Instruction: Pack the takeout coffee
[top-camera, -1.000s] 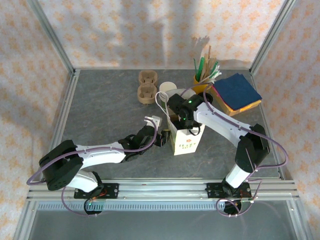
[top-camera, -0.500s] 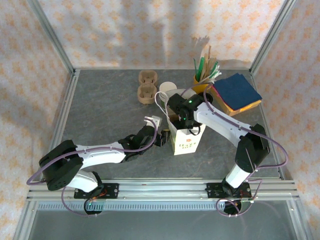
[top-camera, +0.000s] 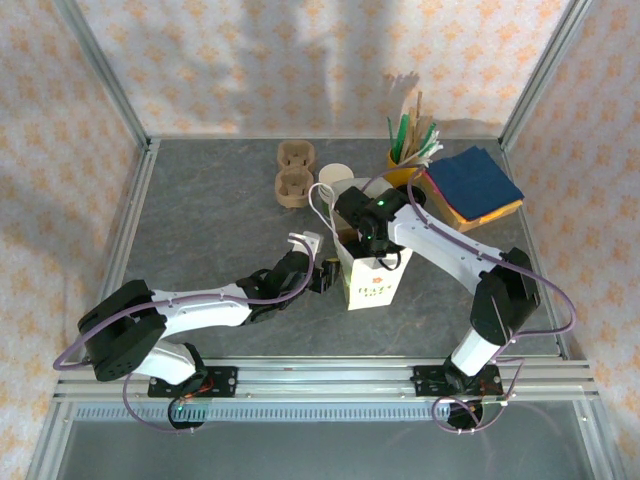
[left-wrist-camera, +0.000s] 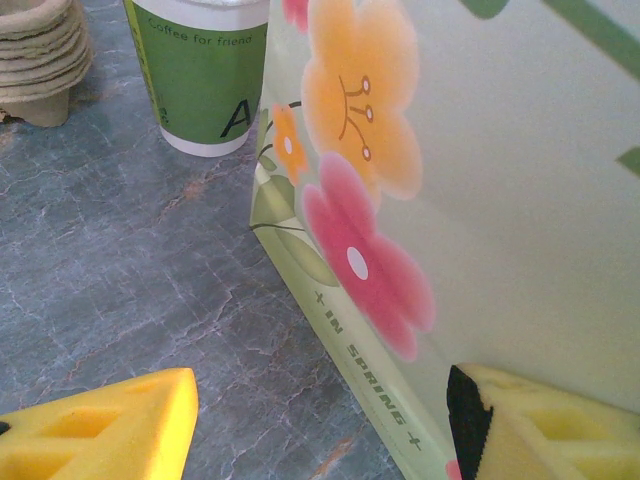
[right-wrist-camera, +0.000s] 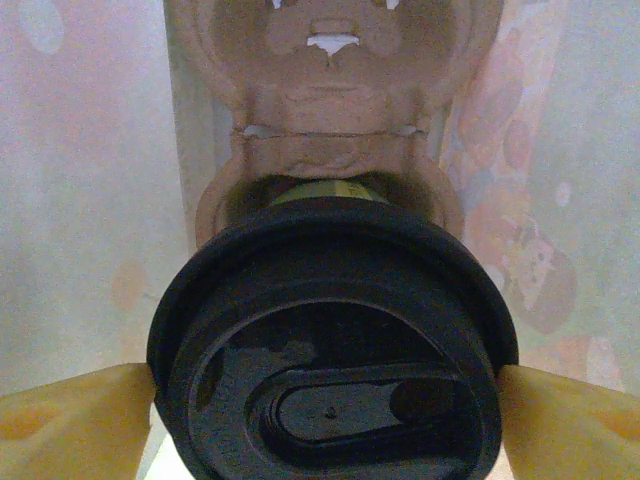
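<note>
Right gripper (right-wrist-camera: 325, 405) — inside bag (right-wrist-camera: 90, 200), astride takeout coffee (right-wrist-camera: 330, 320)

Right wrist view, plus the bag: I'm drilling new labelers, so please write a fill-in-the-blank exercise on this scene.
The takeout coffee has a ____ lid.
The paper bag is printed with ____.
Beside the bag stands a paper cup with a ____ band.
Missing words: black; flowers; green.

Overhead view; wrist close-ups beside bag (top-camera: 372, 280), above takeout coffee (right-wrist-camera: 330, 350)
</note>
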